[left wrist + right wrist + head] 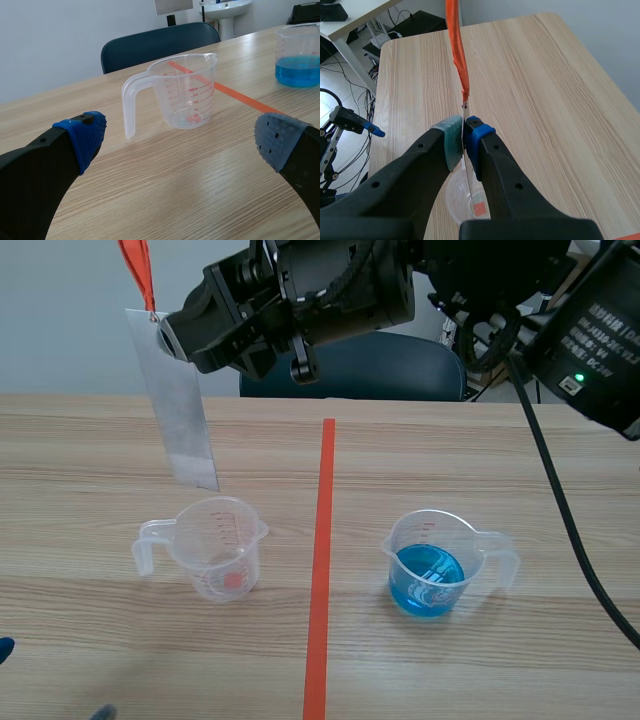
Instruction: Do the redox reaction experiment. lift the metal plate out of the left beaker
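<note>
Nearest to the robot, low over the counter (450, 450), the left gripper (181, 140) is held wide open with nothing in it, and the left beaker (185, 90) is faced by it from near. Should this arm be moved forward, the light beaker could be pushed or tipped by a finger (82, 135), because it stands loose on the wood and looks almost empty.

Across the tape line (322, 570), the right beaker (430, 565) with blue liquid is seen, well apart from the left one. If the plate is carried that way too low, its rim could be struck and the liquid spilled.

Above the left beaker, the plate (182, 410) is hung nearly upright, slightly tilted, with its lower end just over the rim and already out of the beaker. It is pinched at its top edge only by the right gripper (465, 137), which is closed on it, and an orange ribbon (456, 45) is fixed to the same end. Because so little of the thin, smooth metal is held between the pads (451, 142), the plate could be turned or slipped out if the arm is swung quickly; it would then fall on the beaker and knock it over.
</note>
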